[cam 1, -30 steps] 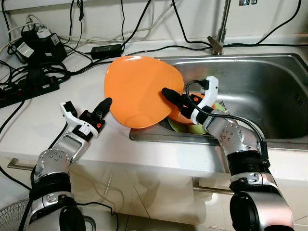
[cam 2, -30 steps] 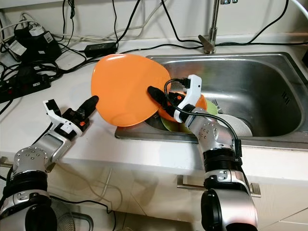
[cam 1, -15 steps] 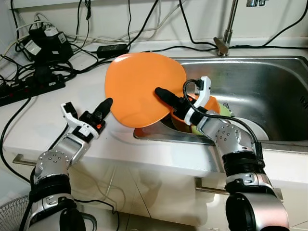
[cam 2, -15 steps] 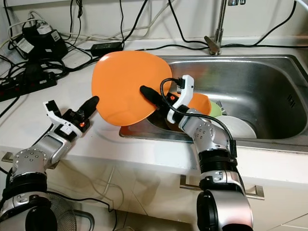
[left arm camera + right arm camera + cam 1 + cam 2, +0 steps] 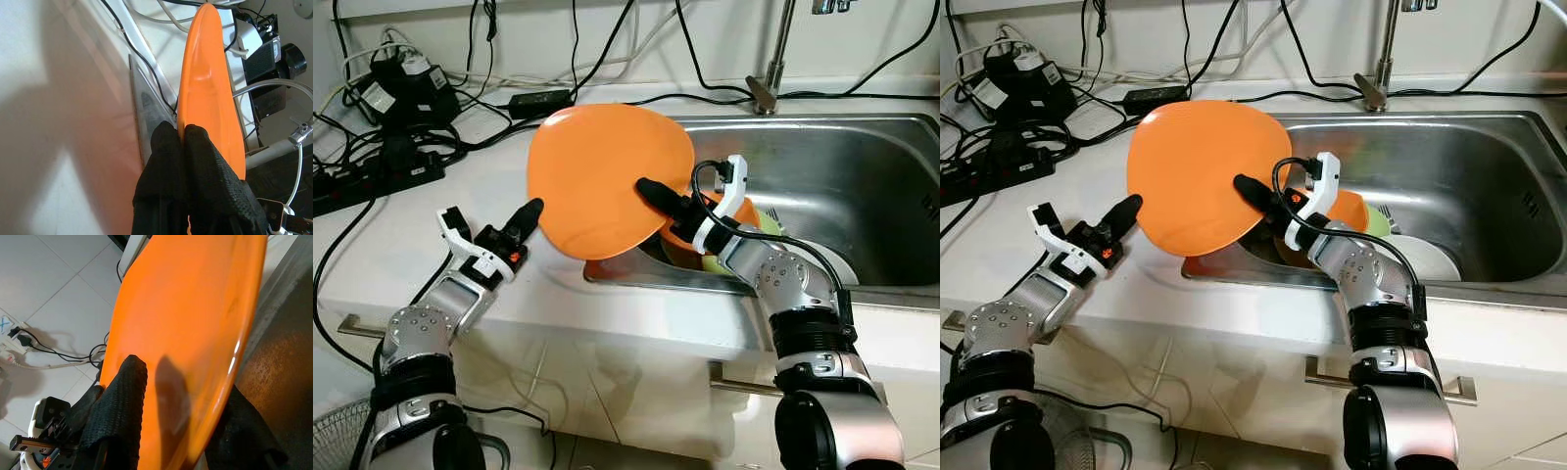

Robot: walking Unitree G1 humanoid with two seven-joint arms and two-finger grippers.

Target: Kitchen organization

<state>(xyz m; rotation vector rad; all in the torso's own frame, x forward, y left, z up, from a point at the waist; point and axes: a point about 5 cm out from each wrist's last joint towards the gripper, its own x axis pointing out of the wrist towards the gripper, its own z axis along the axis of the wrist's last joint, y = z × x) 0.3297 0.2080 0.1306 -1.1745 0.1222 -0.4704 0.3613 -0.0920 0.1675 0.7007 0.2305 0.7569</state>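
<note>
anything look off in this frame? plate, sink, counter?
The orange plate is tilted on edge over the sink corner, pinched by left gripper, with right gripper open around it. Cables sprawl beside it.

Bare counter (image 5: pixel 401 255) lies left of the sink (image 5: pixel 862 166); cables (image 5: pixel 401 147) crowd behind it, and stacked dishes (image 5: pixel 1400 250) fill the sink's front.

A white worktop (image 5: pixel 401 245) runs beneath a pale wall (image 5: pixel 724 29). Black cables (image 5: pixel 607 49) and a power strip (image 5: pixel 372 181) crowd ten o'clock; a cabinet handle (image 5: pixel 744 382) at five.
</note>
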